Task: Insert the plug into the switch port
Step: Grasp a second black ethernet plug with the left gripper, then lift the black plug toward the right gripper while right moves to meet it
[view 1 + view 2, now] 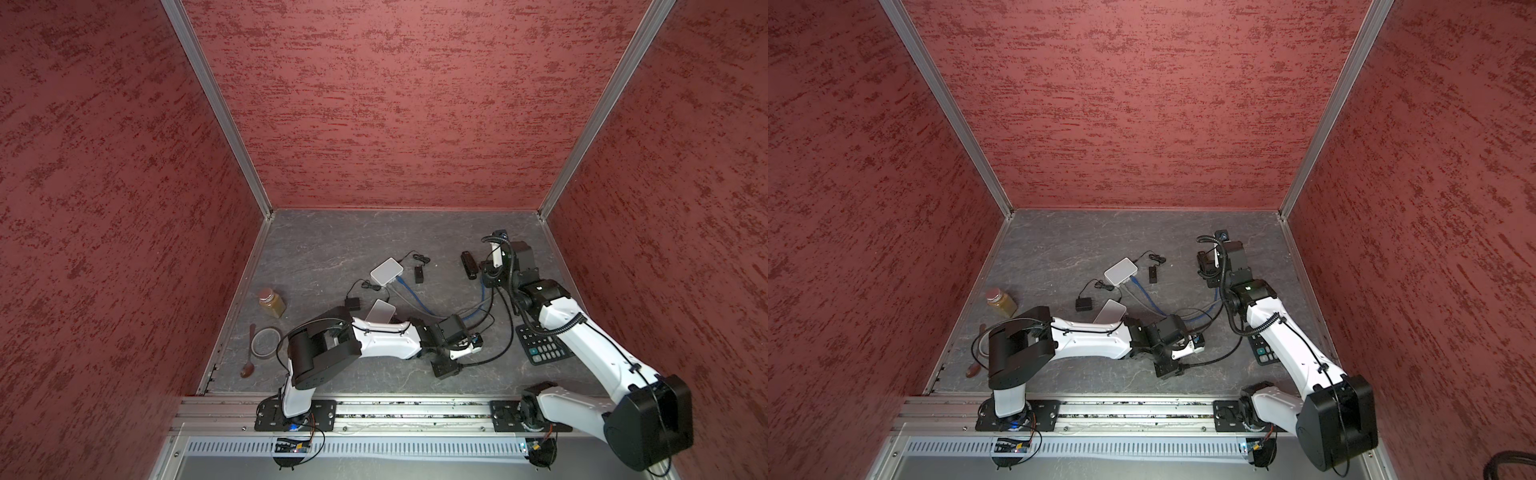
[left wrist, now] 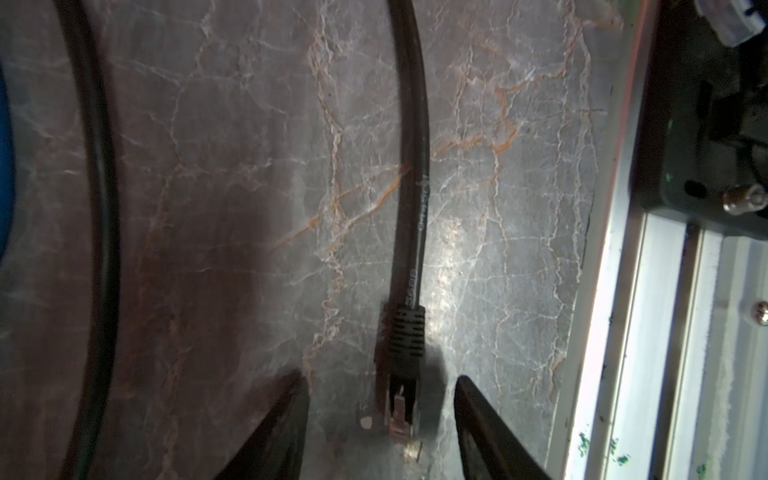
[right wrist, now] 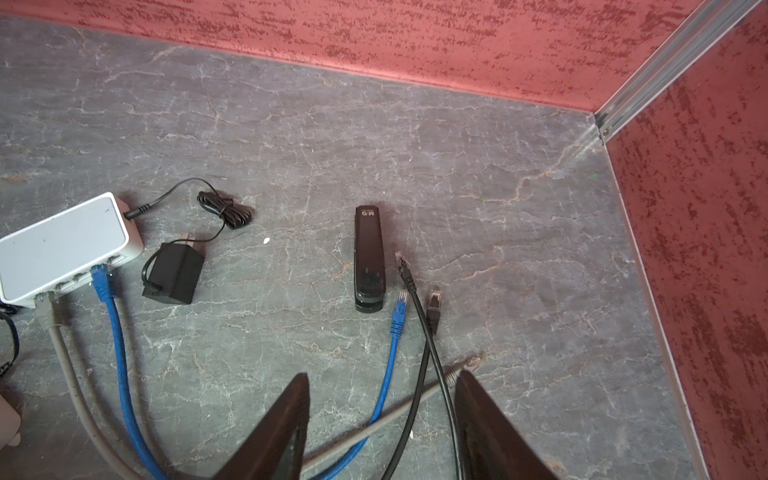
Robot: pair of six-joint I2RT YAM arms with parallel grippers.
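A black cable ends in a plug (image 2: 401, 409) that lies flat on the grey table. My left gripper (image 2: 382, 375) is open and low over it, one finger (image 2: 286, 424) on each side, with a gap to the plug on both. In both top views this gripper (image 1: 446, 368) (image 1: 1168, 370) sits near the table's front middle. The white switch (image 1: 386, 270) (image 3: 62, 245) lies further back with a blue and a grey cable plugged in. My right gripper (image 3: 384, 376) (image 1: 488, 274) hovers open at the back right over loose cable ends, holding nothing.
A second white box (image 1: 380, 311) is partly hidden by the left arm. A black stapler (image 3: 369, 257), power adapters (image 3: 172, 272) (image 1: 353, 303) and loose blue (image 3: 399, 309) and black (image 3: 434, 305) plugs lie about. A jar (image 1: 272, 302), tape roll (image 1: 264, 341) and spoon (image 1: 249, 361) sit left; a keypad (image 1: 542, 349) sits right.
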